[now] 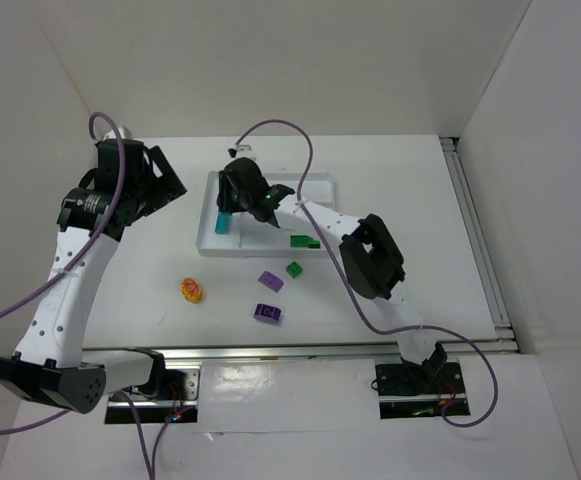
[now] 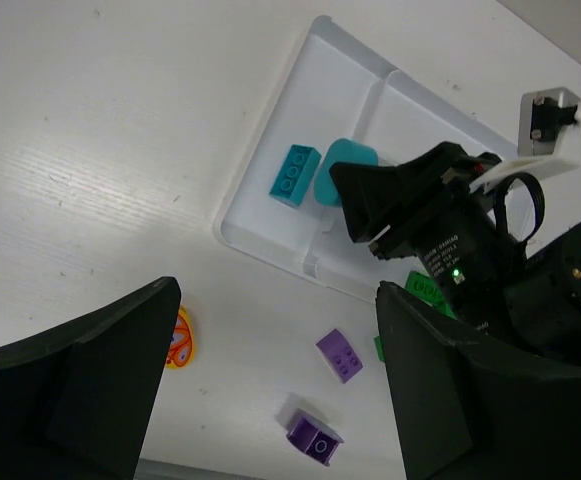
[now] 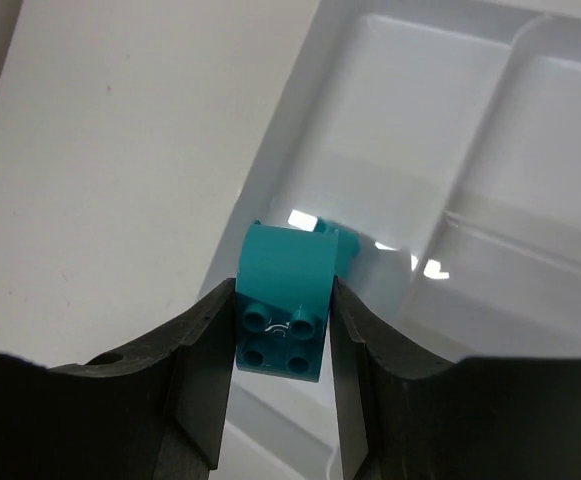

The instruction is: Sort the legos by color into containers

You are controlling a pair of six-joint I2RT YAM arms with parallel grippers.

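Sorting is well under way. Your left gripper (image 2: 278,300) hangs wide open and empty, well left of the tray (image 2: 330,90). Below it and to its right, the orange piece (image 1: 191,290) lies loose on the table (image 1: 410,200). One cyan brick (image 2: 295,175) lies in the tray's end section. Your right gripper (image 3: 281,300) is pinched on a second cyan brick (image 3: 288,260) just above that section, so I judge a drop comes next. Nearer you than that gripper, two purple bricks (image 1: 271,281) (image 1: 267,313) wait on the table, with green bricks (image 1: 294,269) (image 1: 305,241) to their right. The right arm (image 1: 370,255) hides part of the tray and crowds the farther green brick.
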